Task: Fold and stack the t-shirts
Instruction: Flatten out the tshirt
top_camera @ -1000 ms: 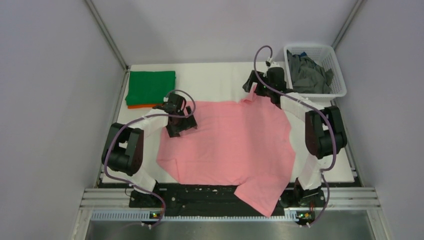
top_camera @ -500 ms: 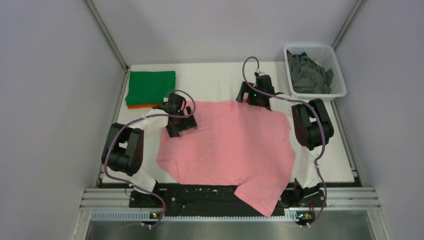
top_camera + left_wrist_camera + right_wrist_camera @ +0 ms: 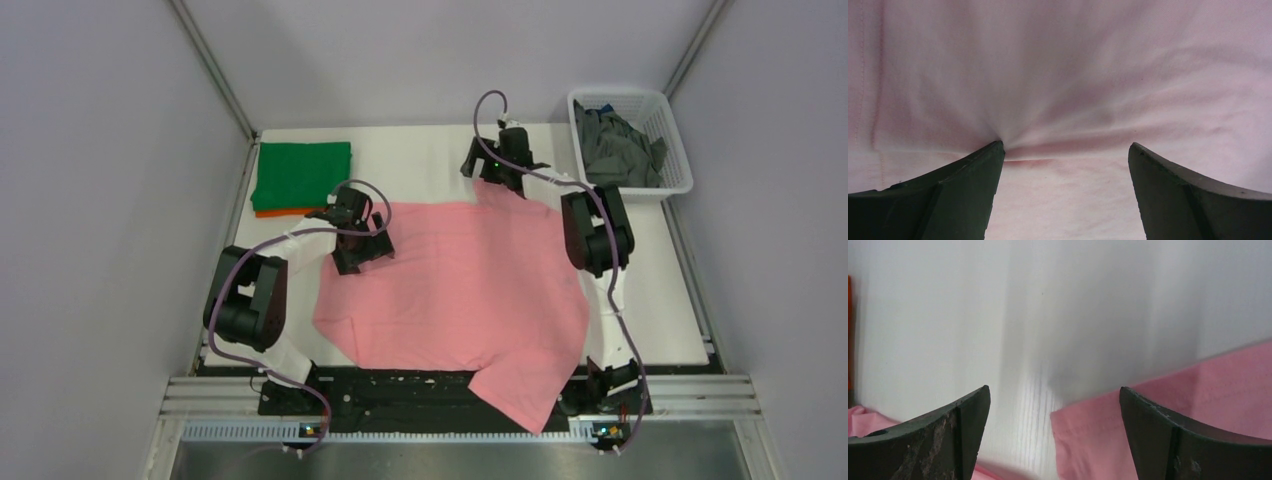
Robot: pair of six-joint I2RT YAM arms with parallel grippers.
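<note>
White walls box in the pale surface that I am working over from afar. My left end effector has its jaws spread wide with nothing between them. It sits low on the far left part of the light pink cloth short-sleeved shirt. In its wrist view one fingertip seems to press the cloth, with creases fanning out from that spot. My right end effector is just as wide and just as empty, poised at the shirt's far edge, where its wrist view shows a pink corner beside bare surface. The pink shirt itself lies spread and unfolded across the middle, its near right part hanging over the near edge. At the far left, a folded green cloth shirt lies on a folded orange cloth shirt, of which only a strip shows. At the far right, a white plastic lattice basket holds crumpled dark grey shirts. I judge two shirts finished and stacked. The pink one is only being laid flat, with no fold made yet, and the grey ones wait; how many, I cannot tell.
</note>
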